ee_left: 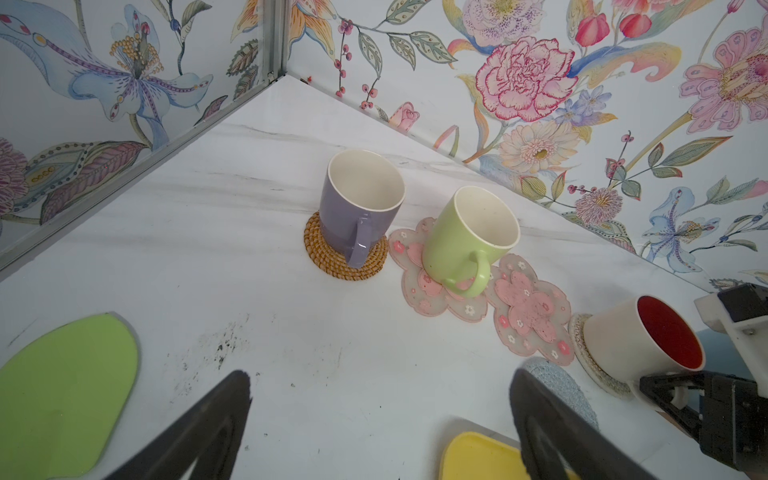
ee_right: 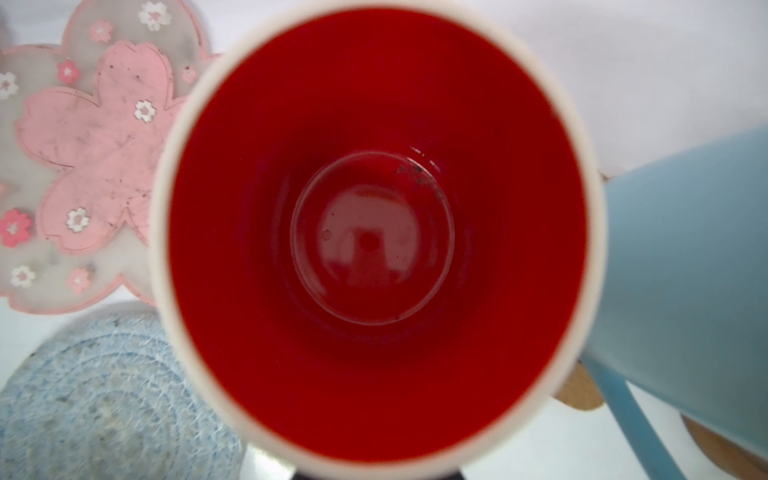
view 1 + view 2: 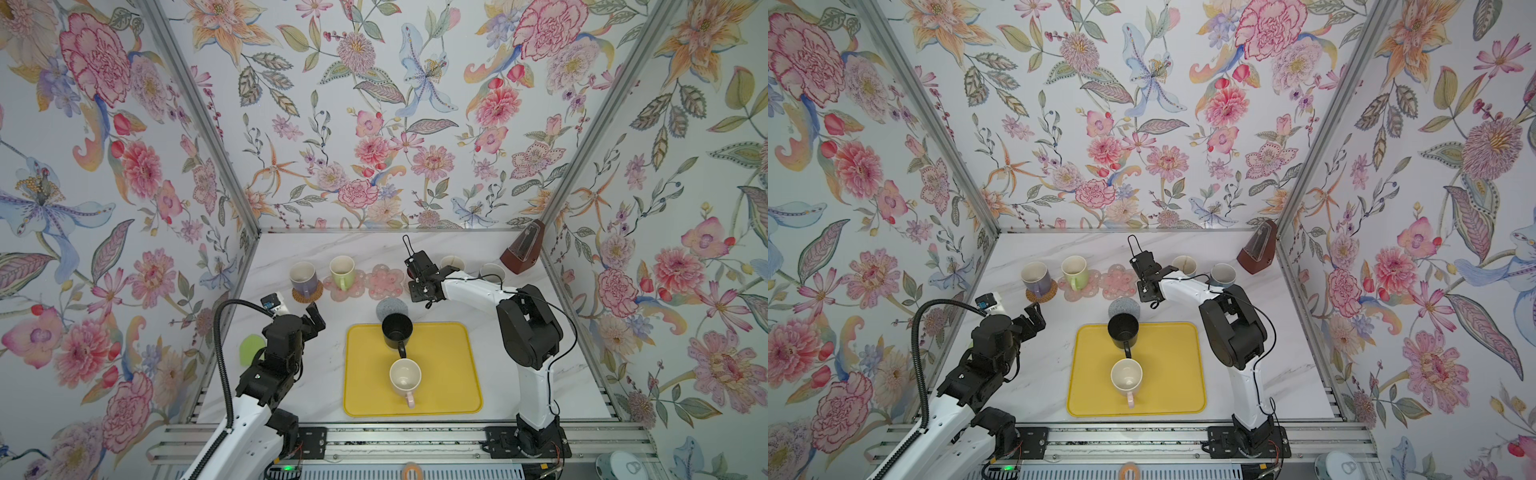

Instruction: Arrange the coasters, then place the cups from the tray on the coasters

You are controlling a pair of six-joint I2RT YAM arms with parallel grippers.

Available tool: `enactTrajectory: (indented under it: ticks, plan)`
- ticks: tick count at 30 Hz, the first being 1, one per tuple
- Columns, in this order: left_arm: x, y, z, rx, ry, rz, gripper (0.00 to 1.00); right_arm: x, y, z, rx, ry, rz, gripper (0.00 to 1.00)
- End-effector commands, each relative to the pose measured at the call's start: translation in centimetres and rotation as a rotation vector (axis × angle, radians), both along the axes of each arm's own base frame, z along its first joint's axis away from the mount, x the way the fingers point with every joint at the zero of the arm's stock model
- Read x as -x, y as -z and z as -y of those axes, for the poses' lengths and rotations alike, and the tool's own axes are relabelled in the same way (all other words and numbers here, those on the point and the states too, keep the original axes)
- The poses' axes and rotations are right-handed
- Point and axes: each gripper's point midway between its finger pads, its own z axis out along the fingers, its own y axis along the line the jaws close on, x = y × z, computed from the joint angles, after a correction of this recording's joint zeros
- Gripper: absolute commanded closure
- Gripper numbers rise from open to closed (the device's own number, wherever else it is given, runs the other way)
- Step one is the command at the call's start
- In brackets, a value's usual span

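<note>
Right gripper (image 1: 650,384): jaws nearly closed, low on the near side of the white mug with red inside (image 1: 640,340). We read that as a grip, though the finger hides the handle. The right wrist view looks straight down into that mug's red interior.

The mug's base sits on the beige woven coaster (image 1: 582,353). On one side, just beside it, is a bare pink flower coaster (image 1: 528,307). On the other side is a light blue mug (image 2: 685,270) with the edge of a brown coaster (image 2: 579,388) showing under it; we can't tell which brown one. A second light blue mug (image 3: 492,272) stands further right, behind the right arm.

Left gripper (image 1: 380,376): jaws wide apart and empty, hovering over the white table (image 1: 291,332) left of the tray (image 3: 449,374). The green pad (image 1: 62,390) lies near it, by the left wall.

Back row, on the left:
- the lavender mug (image 1: 357,208) on the tan rattan coaster (image 1: 345,266)
- the light green mug (image 1: 465,241) on the other pink flower coaster (image 1: 415,257), which touches the bare one

The grey speckled coaster (image 3: 392,308) is bare, just beyond the tray's far rim. We see two mugs on the tray: the black mug (image 3: 397,330) at the far edge and the cream mug with pink handle (image 3: 405,376) nearer us. Both are upright. The metronome (image 3: 521,249) stands in the far right corner, close to the rightmost mug.
</note>
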Motion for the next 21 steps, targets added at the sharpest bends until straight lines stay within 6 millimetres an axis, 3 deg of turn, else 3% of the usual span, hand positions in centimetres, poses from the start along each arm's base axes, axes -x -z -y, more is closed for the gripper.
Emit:
enactTrajectory:
  ticks: [1, 12, 16, 21]
  plan:
    - [0.3, 0.9, -0.4, 0.0, -0.015, -0.025, 0.01, -0.9, -2.4, -0.3, -0.062, 0.023, 0.068, 0.76]
    - [0.4, 0.8, -0.4, 0.005, -0.014, -0.026, 0.01, -0.1, -5.0, 0.1, -0.117, 0.038, 0.1, 0.5]
    - [0.4, 0.8, -0.3, 0.009, -0.012, -0.029, 0.01, 1.1, -8.1, 1.0, -0.162, 0.044, 0.149, 0.34]
    - [0.3, 1.2, -0.1, 0.021, -0.008, -0.036, 0.01, 3.6, -11.9, 3.6, -0.208, 0.076, 0.23, 0.12]
